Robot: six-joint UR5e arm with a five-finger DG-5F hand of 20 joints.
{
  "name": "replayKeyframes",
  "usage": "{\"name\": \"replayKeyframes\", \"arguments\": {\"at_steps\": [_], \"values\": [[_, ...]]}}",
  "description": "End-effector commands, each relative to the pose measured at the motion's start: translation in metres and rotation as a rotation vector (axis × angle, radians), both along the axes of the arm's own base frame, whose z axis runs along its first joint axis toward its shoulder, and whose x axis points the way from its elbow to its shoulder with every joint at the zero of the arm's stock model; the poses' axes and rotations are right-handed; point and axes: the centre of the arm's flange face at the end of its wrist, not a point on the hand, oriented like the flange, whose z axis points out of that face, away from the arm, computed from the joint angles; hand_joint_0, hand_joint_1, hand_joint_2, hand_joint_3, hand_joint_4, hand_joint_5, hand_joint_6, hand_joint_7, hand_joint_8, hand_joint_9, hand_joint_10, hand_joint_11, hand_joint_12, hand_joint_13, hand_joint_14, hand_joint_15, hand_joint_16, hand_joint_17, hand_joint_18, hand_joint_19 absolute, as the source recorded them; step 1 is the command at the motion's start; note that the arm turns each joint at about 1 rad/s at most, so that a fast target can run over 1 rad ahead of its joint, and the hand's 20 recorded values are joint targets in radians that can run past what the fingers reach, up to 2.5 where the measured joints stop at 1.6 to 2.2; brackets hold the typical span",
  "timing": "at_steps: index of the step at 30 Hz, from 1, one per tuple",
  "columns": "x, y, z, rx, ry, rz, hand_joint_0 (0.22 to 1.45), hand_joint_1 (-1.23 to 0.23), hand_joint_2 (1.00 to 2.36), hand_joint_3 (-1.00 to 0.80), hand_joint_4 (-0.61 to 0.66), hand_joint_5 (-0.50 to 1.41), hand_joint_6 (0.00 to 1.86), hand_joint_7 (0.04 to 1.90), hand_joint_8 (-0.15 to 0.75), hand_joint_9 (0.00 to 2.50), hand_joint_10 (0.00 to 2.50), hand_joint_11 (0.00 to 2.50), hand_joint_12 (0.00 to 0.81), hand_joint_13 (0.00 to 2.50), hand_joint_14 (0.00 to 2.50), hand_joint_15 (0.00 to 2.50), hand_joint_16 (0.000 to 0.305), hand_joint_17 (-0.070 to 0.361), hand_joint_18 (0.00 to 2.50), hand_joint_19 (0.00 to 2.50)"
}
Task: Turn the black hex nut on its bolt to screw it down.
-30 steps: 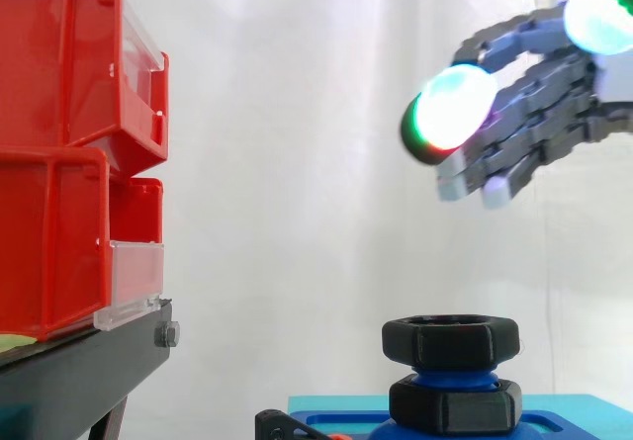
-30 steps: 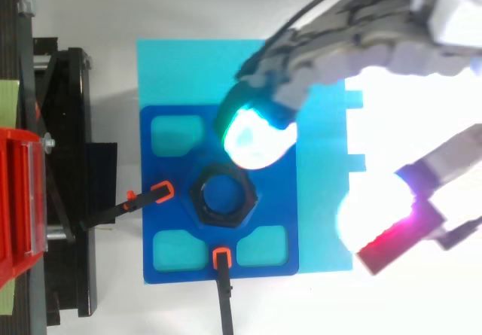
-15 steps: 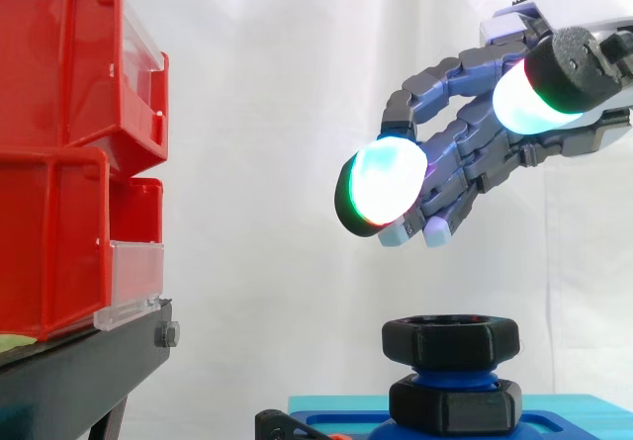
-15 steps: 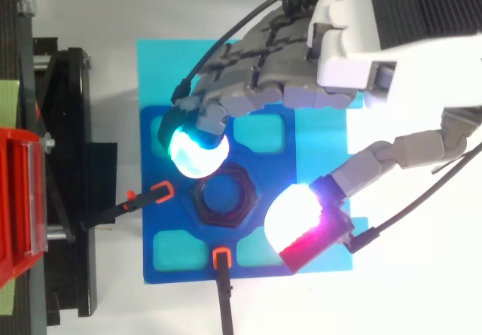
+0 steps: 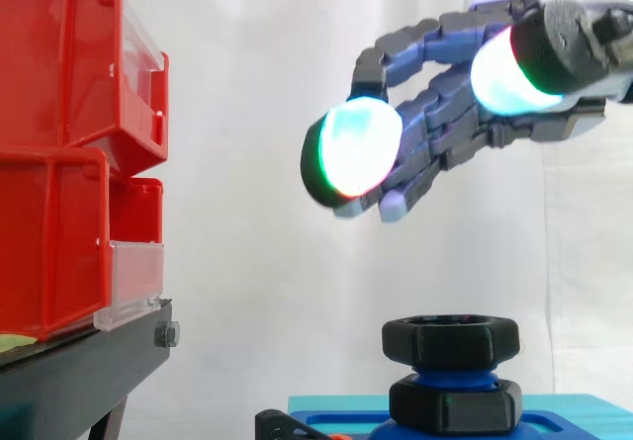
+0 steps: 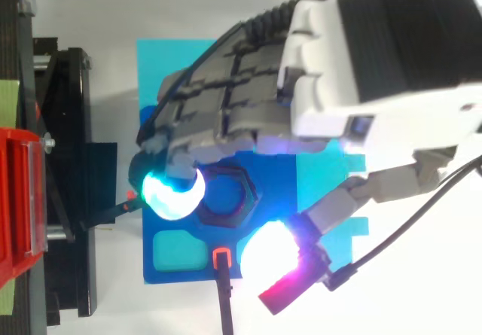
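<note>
While the hand hovers spread and empty above the black hex nut, an off-centre descent could press its top face and slip without turning it.

In the side view's lower right, the hex nut sits atop its bolt on the fixture plate, with the hand above it at upper right, apart from it, and stacked bins on a stand along the left edge.
</note>
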Motion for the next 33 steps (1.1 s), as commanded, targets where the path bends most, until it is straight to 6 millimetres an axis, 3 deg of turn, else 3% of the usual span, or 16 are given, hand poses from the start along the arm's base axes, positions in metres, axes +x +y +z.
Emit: {"name": "replayKeyframes", "arguments": {"at_steps": [1,14,22,33], "values": [[0.01,0.005,-0.019,-0.024,-0.007,0.019,0.53,-0.6,1.0,-0.5,0.19,-0.13,0.5,0.96,0.22,0.47,0.01,0.17,0.328,0.45,0.0,0.09,0.057,0.128,0.39,0.43],[0.019,0.02,-0.026,-0.103,-0.051,0.035,0.52,-0.59,1.0,-0.5,0.18,-0.12,0.5,1.04,0.222,0.46,0.01,0.17,0.329,0.44,0.0,0.09,0.057,0.128,0.38,0.43],[0.025,0.024,-0.051,-0.143,-0.026,0.057,0.52,-0.59,1.0,-0.5,0.18,-0.11,0.5,1.08,0.222,0.46,0.01,0.17,0.329,0.45,0.0,0.09,0.057,0.128,0.38,0.44],[0.023,0.028,-0.051,-0.208,-0.033,0.092,0.52,-0.58,1.0,-0.5,0.17,-0.11,0.5,1.1,0.223,0.46,0.01,0.17,0.329,0.44,0.0,0.09,0.057,0.129,0.38,0.44]]}}
